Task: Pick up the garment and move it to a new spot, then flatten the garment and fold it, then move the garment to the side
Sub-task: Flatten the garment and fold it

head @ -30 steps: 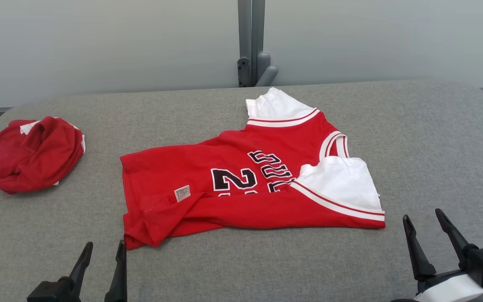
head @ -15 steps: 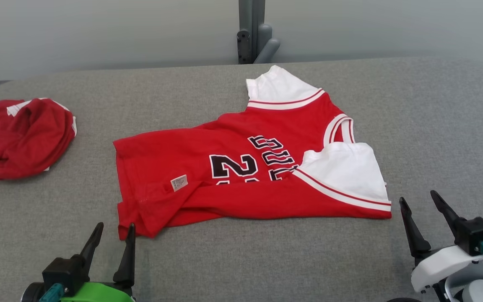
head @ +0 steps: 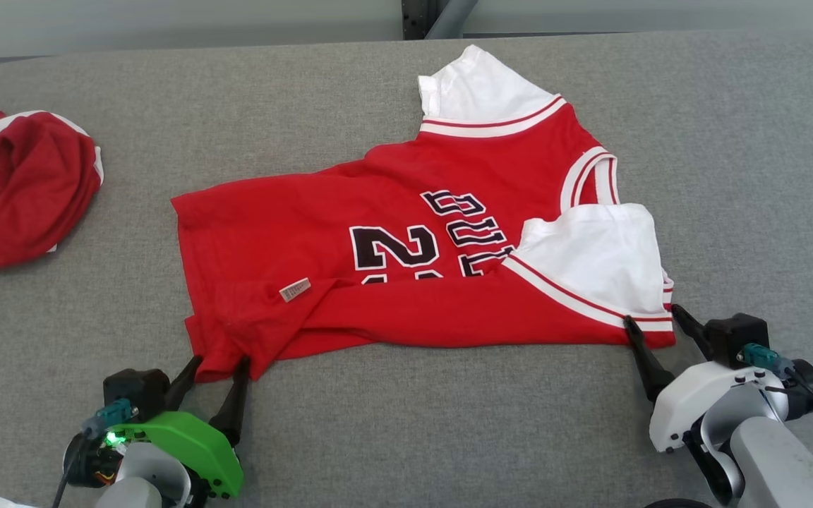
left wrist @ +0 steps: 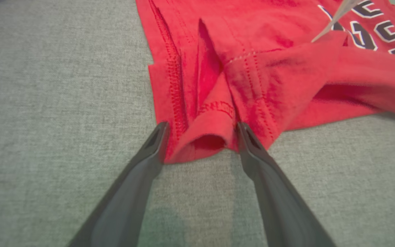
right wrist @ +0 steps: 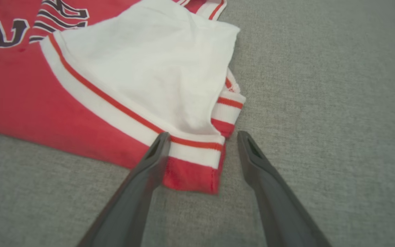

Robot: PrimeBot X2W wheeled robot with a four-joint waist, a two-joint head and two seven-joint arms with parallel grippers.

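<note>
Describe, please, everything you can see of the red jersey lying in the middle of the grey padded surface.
The jersey is soft red fabric with white sleeves, red-and-white striped trim, black white-edged lettering and a small label near the hem. It lies spread but rumpled on the grey surface, its near edge folded over. The open left gripper flanks its bunched hem corner; the open right gripper flanks its striped sleeve corner.

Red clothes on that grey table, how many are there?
2. A jersey lies spread in the middle; a bunched red garment sits at the left edge, partly out of frame, and may hide more.
</note>
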